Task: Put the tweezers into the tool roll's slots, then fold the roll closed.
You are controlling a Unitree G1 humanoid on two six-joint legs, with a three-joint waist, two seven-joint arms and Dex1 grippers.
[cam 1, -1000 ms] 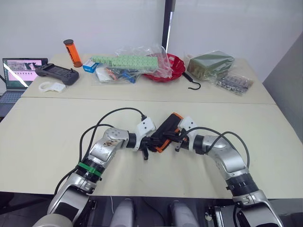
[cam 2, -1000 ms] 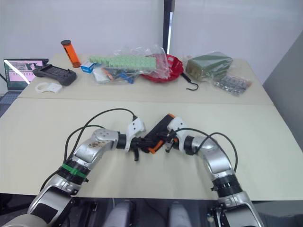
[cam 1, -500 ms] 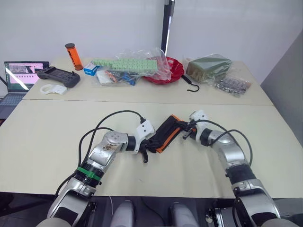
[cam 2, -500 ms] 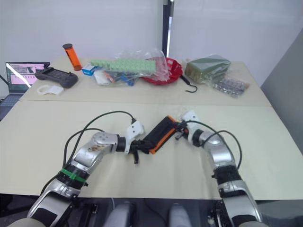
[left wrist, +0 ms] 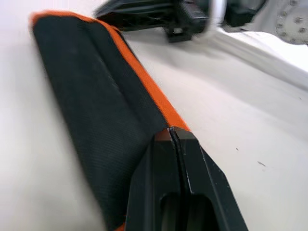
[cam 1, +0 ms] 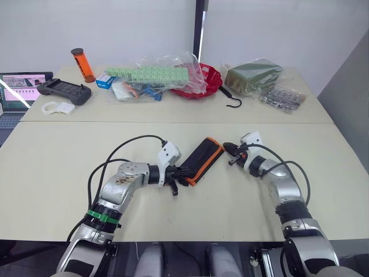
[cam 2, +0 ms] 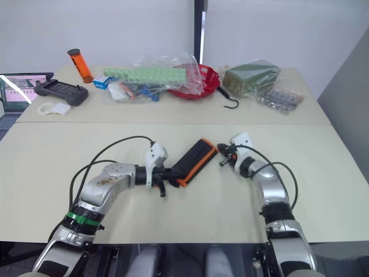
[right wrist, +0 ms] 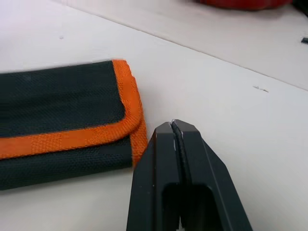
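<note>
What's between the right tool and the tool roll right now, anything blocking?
Nothing visible. The right tool, fingers shut, sits just off the folded tool roll's orange-edged far end with only bare table between them. The left tool, also shut, rests against the roll's near end.

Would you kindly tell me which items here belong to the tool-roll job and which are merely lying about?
Job:
- folded black fabric tool roll with orange edging
- left gripper, beside its end
- right gripper

Lying about:
- orange cylinder
- red bowl
- black metal hook
- black handheld controller
</note>
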